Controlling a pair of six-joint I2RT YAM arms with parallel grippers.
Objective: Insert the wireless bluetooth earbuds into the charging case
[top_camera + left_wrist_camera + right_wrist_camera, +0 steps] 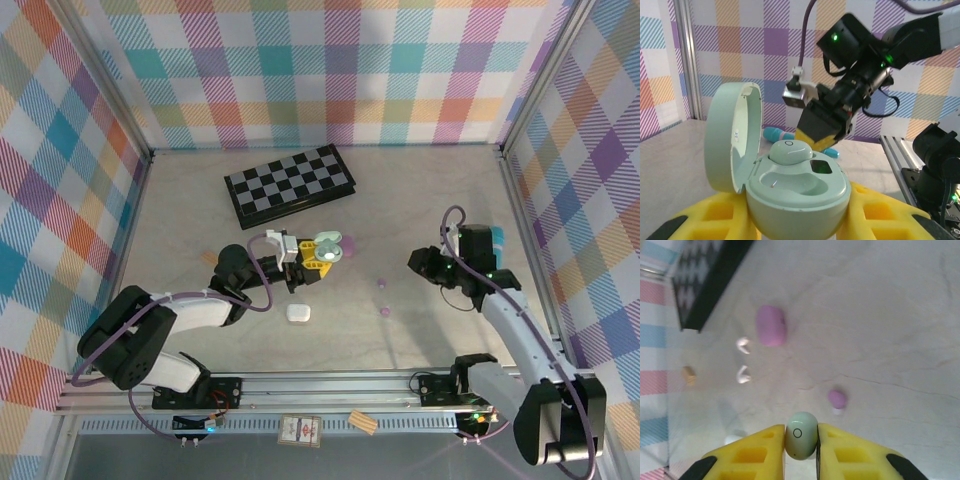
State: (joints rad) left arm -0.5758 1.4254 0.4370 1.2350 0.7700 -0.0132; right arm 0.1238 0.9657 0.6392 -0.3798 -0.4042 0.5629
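Left gripper: jaws clamped on open mint-green rounded plastic charging case. Lid up, one mint-green glossy earbud seated, near socket bare. Right gripper: jaws clamped on second mint-green earbud, above table, well apart from case. Step, judged: carry to case. Next calls for aligning over bare socket, lowering, releasing.

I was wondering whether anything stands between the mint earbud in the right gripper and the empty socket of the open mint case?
Nothing visible does. The right gripper clamps the mint earbud; the mint case has its lid swung aside and its empty socket lies uncovered beside the seated bud.
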